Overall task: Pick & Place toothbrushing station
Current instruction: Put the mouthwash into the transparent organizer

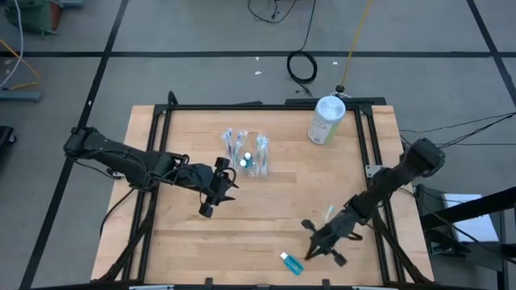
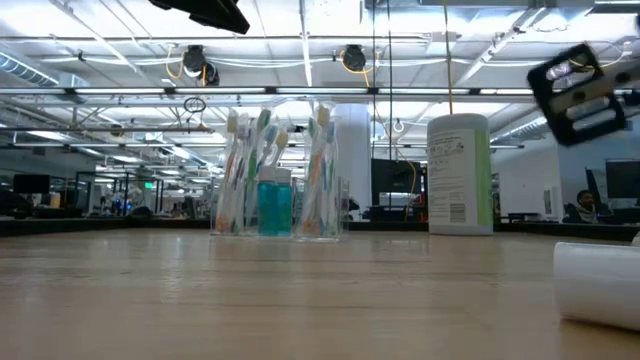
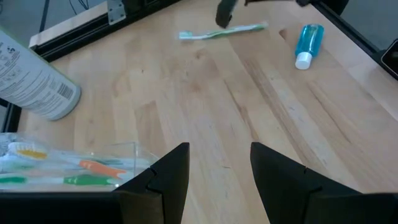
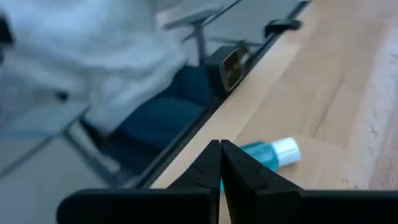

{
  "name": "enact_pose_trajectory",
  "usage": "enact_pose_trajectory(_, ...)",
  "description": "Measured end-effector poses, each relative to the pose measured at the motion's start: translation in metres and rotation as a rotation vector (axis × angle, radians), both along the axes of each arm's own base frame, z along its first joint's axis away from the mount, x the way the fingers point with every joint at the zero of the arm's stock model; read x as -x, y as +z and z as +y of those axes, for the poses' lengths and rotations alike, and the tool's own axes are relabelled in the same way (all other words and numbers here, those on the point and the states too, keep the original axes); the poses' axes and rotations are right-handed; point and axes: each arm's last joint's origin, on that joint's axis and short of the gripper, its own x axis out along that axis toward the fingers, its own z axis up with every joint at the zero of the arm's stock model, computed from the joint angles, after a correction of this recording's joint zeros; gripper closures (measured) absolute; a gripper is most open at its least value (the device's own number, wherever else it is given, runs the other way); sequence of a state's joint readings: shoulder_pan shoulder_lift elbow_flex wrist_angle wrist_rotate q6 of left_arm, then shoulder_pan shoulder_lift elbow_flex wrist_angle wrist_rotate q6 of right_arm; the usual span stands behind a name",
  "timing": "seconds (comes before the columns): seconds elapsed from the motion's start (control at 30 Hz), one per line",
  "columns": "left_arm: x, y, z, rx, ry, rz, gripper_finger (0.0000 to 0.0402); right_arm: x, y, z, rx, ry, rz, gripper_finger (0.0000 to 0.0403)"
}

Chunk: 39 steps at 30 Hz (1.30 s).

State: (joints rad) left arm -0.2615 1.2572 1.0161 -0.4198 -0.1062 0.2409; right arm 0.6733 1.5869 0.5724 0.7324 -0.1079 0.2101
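Observation:
The toothbrushing station (image 1: pixel 246 153) is a clear plastic holder standing on its base at the table's middle, with several toothbrushes and a small blue bottle (image 2: pixel 275 205) upright in it. My left gripper (image 1: pixel 226 187) hovers open just near-left of it; in the left wrist view its fingers (image 3: pixel 219 174) have the holder (image 3: pixel 74 165) beside them. My right gripper (image 1: pixel 310 250) is shut at the near right, close above a blue bottle with a white cap (image 4: pixel 270 154) that lies on its side on the table. A green-and-white toothbrush (image 1: pixel 328 216) lies flat beside that arm.
A tall white-and-green canister (image 1: pixel 326 119) stands at the far right of the table. A black frame rail (image 1: pixel 367 145) runs along the table's edges. Bare wood lies between the holder and the near edge.

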Motion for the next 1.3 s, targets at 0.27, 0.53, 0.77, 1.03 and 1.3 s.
enact_pose_trajectory(0.27, 0.0, 0.0, 0.0, 0.002, 0.001, -0.005, 0.0224, -0.026, -0.03, 0.036, -0.134, 0.148, 0.069, 0.0402)
enact_pose_trajectory(0.53, 0.0, 0.0, 0.0, 0.018, 0.014, -0.001, 0.0224, -0.031, -0.055, 0.048, -0.03, 0.28, 0.085, 0.0403)
enact_pose_trajectory(0.77, 0.0, 0.0, 0.0, 0.013, 0.009, 0.0, 0.0224, -0.039, -0.063, 0.034, 0.071, 0.277, 0.065, 0.0403)
enact_pose_trajectory(1.03, 0.0, 0.0, -0.001, 0.012, 0.008, -0.003, 0.0224, -0.055, -0.063, 0.012, 0.063, 0.179, 0.08, 0.0403)
enact_pose_trajectory(1.3, 0.0, 0.0, -0.001, 0.065, 0.047, 0.003, 0.0224, -0.078, -0.063, -0.024, 0.012, -0.048, 0.142, 0.0403)
